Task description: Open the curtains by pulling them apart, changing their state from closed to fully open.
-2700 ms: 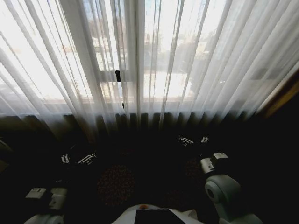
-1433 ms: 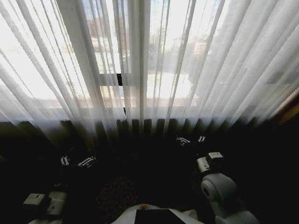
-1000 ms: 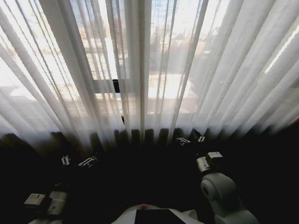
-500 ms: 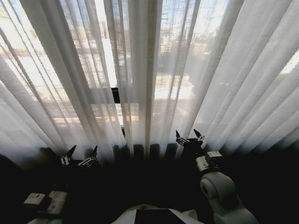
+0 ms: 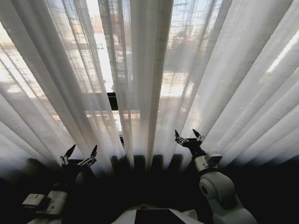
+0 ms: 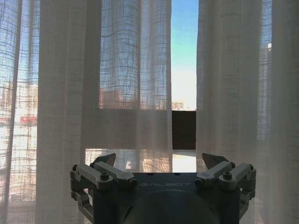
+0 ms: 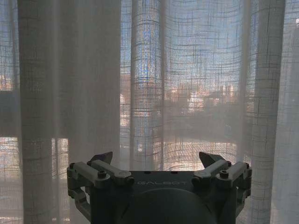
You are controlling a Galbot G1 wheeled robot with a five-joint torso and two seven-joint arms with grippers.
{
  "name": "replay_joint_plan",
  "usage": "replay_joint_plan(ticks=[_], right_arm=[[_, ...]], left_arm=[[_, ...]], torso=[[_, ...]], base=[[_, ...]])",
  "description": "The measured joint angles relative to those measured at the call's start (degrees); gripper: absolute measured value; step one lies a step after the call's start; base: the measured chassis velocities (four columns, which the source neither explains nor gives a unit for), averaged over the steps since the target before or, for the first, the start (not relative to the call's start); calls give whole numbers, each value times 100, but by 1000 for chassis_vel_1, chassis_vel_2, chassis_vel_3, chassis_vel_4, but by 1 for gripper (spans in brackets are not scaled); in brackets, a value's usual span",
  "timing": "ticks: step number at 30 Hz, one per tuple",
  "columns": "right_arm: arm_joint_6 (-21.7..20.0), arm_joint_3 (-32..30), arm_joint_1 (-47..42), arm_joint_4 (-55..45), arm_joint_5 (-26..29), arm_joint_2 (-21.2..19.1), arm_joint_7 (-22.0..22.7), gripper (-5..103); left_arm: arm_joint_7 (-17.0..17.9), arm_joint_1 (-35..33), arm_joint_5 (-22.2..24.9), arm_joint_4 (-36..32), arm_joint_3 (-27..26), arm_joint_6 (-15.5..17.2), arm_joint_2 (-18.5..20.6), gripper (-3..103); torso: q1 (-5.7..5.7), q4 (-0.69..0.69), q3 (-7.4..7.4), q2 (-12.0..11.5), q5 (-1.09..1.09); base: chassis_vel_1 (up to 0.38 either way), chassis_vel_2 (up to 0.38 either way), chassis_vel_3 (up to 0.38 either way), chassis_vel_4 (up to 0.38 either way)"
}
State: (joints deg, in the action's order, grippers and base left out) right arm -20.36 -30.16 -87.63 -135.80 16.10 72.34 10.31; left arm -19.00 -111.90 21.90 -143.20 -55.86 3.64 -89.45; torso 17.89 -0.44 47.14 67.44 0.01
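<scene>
While the curtains [image 5: 149, 70] hang closed across the window, both grippers sit low in front of them, near the hem. Sheer white pleated panels span the full head view, folds fanning outward from the bottom centre; daylight and buildings show through the weave.

Left gripper [image 5: 82, 152]: lower left of head view, fingers spread wide, pointing at the fabric, holding nothing. From the left wrist view the left gripper [image 6: 162, 161] faces a narrow gap between two pleats, with blue sky and a dark window frame [image 6: 183, 129] visible through it. Curtain [image 6: 70, 93] hangs straight ahead of the fingertips; can't tell if they touch it.

Right gripper [image 5: 188, 135]: just right of centre, higher than the left one, fingers also wide apart, nothing between them. Its tips overlap the lower fabric in the head view. Right wrist view: right gripper [image 7: 156, 161] squared up to an unbroken stretch of pleats [image 7: 145, 84], contact not determinable.

Grippers are well apart from each other, one either side of the central bunched folds [image 5: 145, 116]. Dark frame piece [image 5: 112, 101] shows behind the fabric, between the two.
</scene>
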Motion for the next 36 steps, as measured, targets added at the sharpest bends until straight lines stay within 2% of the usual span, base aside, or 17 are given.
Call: replay_joint_plan(ticks=[15, 36], right_arm=[[33, 10, -13, -26, -47, 20, -21, 100], [60, 43, -4, -20, -53, 25, -37, 100]], left_arm=[[-10, -44, 1, -4, -5, -80, -53, 100], [-27, -29, -5, -5, -5, -92, -73, 100]], torso=[[12, 0, 5, -7, 0], [9, 0, 4, -5, 0]], base=[[38, 33, -41, -37], [202, 194, -198, -204]])
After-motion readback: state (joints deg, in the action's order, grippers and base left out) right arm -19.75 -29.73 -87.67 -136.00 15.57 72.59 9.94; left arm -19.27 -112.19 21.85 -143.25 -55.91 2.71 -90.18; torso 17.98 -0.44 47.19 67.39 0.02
